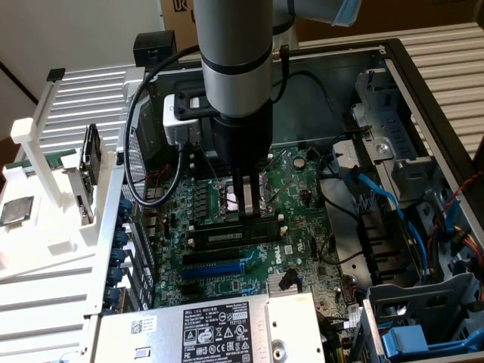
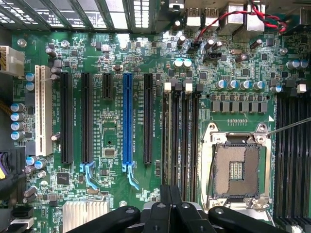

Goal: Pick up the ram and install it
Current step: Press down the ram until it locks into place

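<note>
The gripper (image 1: 246,204) is reaching straight down into the open computer case (image 1: 325,66), its two fingers drawn together with no gap between them. The tips are meeting the upper edge of the ram (image 1: 219,237); it is unclear whether they are pinching it or only pressing on it.

In the exterior view the ram is standing on edge in a memory slot of the motherboard (image 1: 301,187), at 6 o'clock from the fingertips. Its pale label strip is facing the camera and its length is running from 9 to 3 o'clock. The bare CPU socket (image 1: 229,198) is sitting just beyond it at 12 o'clock, partly behind the fingers.

At 6 o'clock from the ram the blue expansion slot (image 1: 214,268) is lying parallel to it. Farther the same way the silver power supply (image 1: 204,333) is covering the board's edge. At 9 o'clock, outside the case, the white holder (image 1: 45,242) is carrying a square silver-topped processor chip (image 1: 17,212). At 3 to 4 o'clock blue data cables (image 1: 376,189) are looping toward the grey drive cage (image 1: 423,302).

In the wrist view the gripper (image 2: 170,211) is hanging closed over one end of the row of black memory slots (image 2: 182,141). These slots are lying between the CPU socket (image 2: 236,167) and the blue expansion slot (image 2: 128,121).
</note>
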### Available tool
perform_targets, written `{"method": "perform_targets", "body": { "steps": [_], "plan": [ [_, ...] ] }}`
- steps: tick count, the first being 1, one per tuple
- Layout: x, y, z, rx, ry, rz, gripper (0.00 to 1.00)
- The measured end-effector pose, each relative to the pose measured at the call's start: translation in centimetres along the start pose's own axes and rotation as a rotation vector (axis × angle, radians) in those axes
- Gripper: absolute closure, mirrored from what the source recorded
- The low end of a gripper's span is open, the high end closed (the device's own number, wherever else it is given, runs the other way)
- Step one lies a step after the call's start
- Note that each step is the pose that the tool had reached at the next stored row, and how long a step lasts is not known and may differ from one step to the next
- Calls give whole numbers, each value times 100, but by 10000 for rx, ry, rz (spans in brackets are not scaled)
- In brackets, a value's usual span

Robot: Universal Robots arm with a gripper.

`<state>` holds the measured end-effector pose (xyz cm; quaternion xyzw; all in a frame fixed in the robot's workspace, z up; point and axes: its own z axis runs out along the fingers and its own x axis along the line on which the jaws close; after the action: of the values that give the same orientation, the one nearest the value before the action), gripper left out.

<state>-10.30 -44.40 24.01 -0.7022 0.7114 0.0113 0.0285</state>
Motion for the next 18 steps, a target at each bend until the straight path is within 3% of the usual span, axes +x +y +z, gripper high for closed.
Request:
{"method": "perform_targets", "body": {
  "steps": [4, 8, 10, 18],
  "plan": [
    [-6, 9, 0, -54, -1, 13, 89],
    [-22, 10, 1, -289, 1, 46, 89],
    [-34, 10, 2, -370, 3, 57, 89],
    [-41, 15, 34, -393, 2, 65, 89]
  ]
}}
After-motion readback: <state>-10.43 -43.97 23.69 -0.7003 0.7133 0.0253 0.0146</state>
